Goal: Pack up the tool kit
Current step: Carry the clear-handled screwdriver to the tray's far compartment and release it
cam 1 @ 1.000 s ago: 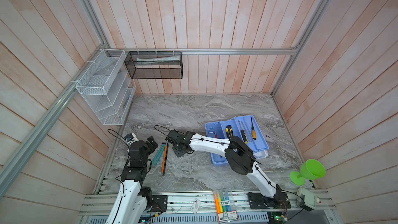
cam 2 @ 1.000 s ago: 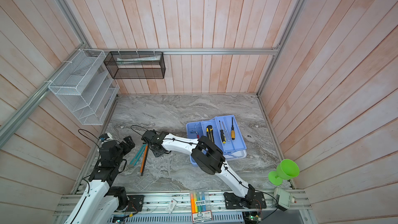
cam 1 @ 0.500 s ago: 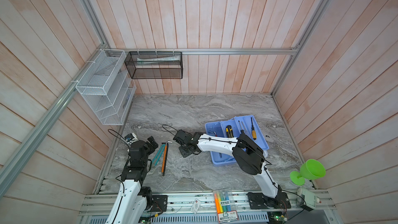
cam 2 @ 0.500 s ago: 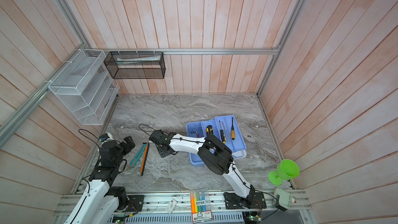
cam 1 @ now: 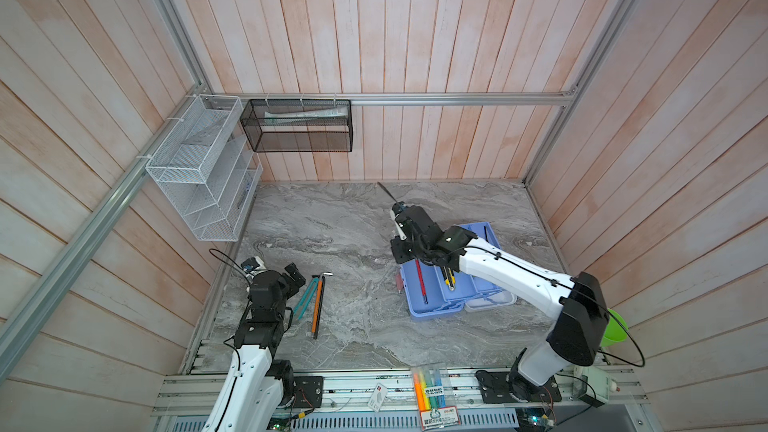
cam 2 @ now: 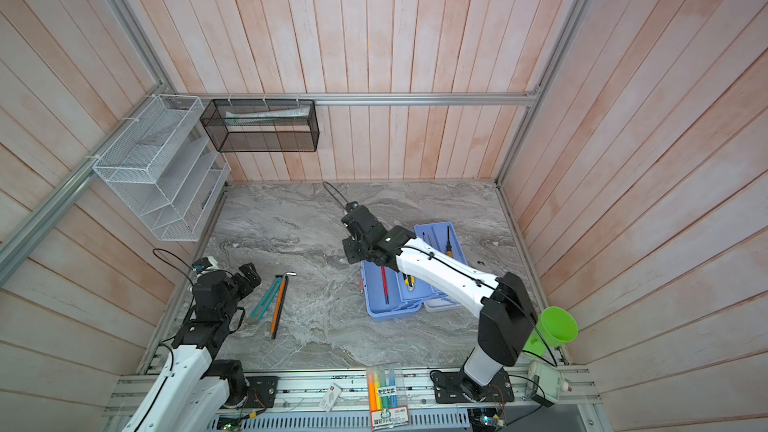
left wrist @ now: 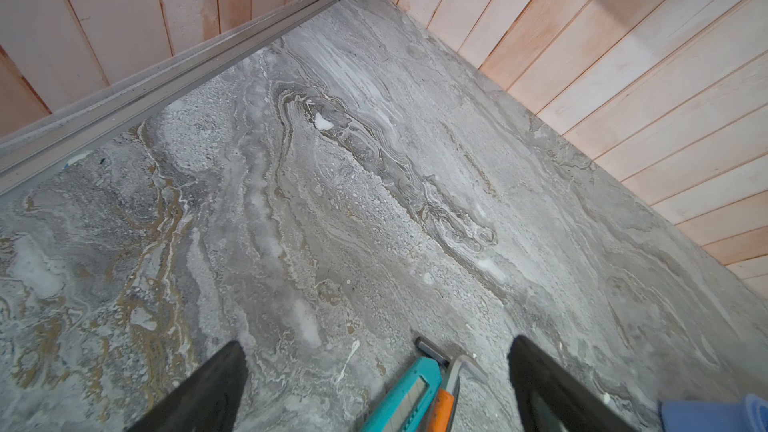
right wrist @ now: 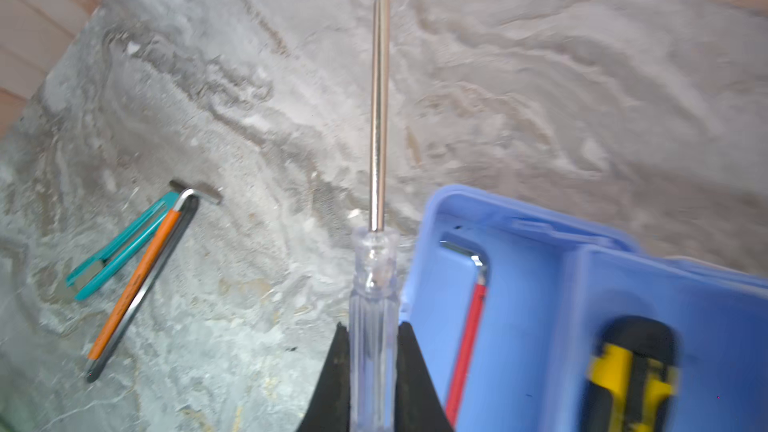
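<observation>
The marble tabletop [cam 1: 332, 243] carries the open tool kit [cam 1: 436, 312] right of centre in both top views, with its light blue trays exposed. Judged from this, packing is partly done. The right hand [right wrist: 371, 334] is clamped on the clear handle of a screwdriver [right wrist: 376, 184], held above the tabletop just beside the case's rim, the shaft pointing away toward the back wall. The left hand [left wrist: 376, 342] stands fully spread at the left edge, gripping nothing. Just beside it lie an orange-sleeved hex key [cam 1: 318, 303] and a teal tool [cam 1: 304, 299], side by side and well apart from the case. Inside the case rest a red-sleeved hex key [cam 1: 420, 280] and a yellow-black knife [cam 1: 449, 280]. The step in hand appears to be stowing the screwdriver. To do it well, the shaft should be turned to run along a compartment's length, brought low over bare tray floor clear of the red key, and released only once tip and handle both sit inside the rim.
</observation>
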Motion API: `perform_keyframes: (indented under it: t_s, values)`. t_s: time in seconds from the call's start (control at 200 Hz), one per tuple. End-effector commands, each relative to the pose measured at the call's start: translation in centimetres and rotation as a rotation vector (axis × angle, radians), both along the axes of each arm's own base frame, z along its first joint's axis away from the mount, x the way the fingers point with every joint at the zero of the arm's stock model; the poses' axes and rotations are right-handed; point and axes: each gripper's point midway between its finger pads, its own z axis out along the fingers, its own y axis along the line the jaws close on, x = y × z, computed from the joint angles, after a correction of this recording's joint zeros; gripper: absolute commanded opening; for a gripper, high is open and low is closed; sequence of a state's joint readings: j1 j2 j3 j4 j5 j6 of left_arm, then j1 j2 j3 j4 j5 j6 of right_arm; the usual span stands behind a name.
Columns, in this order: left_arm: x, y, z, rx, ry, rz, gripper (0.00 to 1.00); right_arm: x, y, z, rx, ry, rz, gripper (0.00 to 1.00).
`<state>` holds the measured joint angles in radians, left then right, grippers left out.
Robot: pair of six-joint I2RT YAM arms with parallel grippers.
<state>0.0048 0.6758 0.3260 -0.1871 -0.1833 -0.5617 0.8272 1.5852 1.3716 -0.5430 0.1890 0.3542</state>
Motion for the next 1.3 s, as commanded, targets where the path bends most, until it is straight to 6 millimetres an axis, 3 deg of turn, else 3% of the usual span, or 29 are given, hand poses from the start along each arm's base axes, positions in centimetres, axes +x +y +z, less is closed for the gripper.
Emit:
perform_keyframes:
  t_s: [0.0, 0.135, 0.285, 0.385, 0.5, 0.97, 1.296]
  values:
    - [-0.1, 0.1, -0.4, -0.003, 0.013, 0.005, 1.0, 1.1, -5.8, -0.1, -0.104, -0.027, -0.109, 0.0]
    - [0.0, 0.1, -0.6, -0.004, 0.024, 0.006, 1.0, 2.1, -12.0, 0.9, -0.139, -0.067, -0.246, 0.0]
    - [0.2, 0.0, -0.9, -0.003, 0.038, 0.0, 1.0, 2.4, -18.8, -0.2, -0.151, -0.009, -0.421, 0.0]
    - [0.3, 0.0, -0.9, -0.003, 0.041, -0.003, 1.0, 2.0, -22.2, -0.9, -0.169, 0.024, -0.514, 0.0]
    - [0.4, 0.0, -0.9, -0.005, 0.043, -0.004, 1.0, 1.4, -24.7, -1.6, -0.203, 0.054, -0.579, 0.0]
    - [0.5, -0.1, -1.0, -0.004, 0.044, -0.011, 1.0, -0.6, -28.1, -4.2, -0.316, 0.14, -0.668, 0.0]
    - [0.6, -0.2, -1.1, -0.005, 0.052, -0.015, 1.0, -1.1, -27.6, -5.2, -0.306, 0.181, -0.628, 0.0]
